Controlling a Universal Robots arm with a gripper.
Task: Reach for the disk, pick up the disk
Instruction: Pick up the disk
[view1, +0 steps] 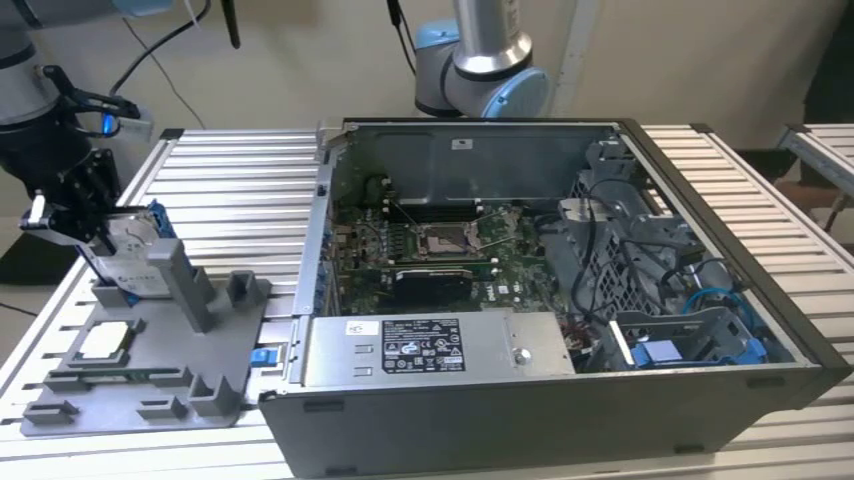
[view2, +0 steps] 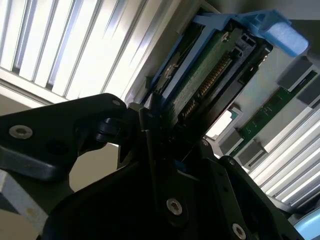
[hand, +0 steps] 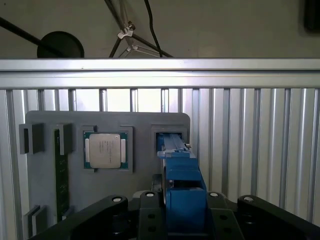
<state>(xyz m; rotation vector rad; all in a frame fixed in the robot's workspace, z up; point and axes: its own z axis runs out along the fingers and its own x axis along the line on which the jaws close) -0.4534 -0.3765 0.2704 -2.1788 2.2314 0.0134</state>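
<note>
The disk (view1: 134, 250) stands on edge at the far left end of the grey fixture plate (view1: 147, 370), at the exterior view's left. It is silver-grey with a white label and bright blue rails. My gripper (view1: 96, 235) comes down on it from above. In the first wrist view my gripper (hand: 184, 197) has one black finger on each side of the disk's blue rail (hand: 182, 200), touching it, and the disk's lower end reaches into a slot of the plate. The second wrist view shows the disk's green circuit board (view2: 210, 75) running between the fingers.
A small square silver chip (view1: 107, 342) (hand: 105, 150) lies in a pocket of the plate beside the disk, and a memory stick (hand: 61, 170) lies beyond it. An open computer case (view1: 534, 300) stands close at the exterior view's right. A second arm's base (view1: 481, 80) rises behind it.
</note>
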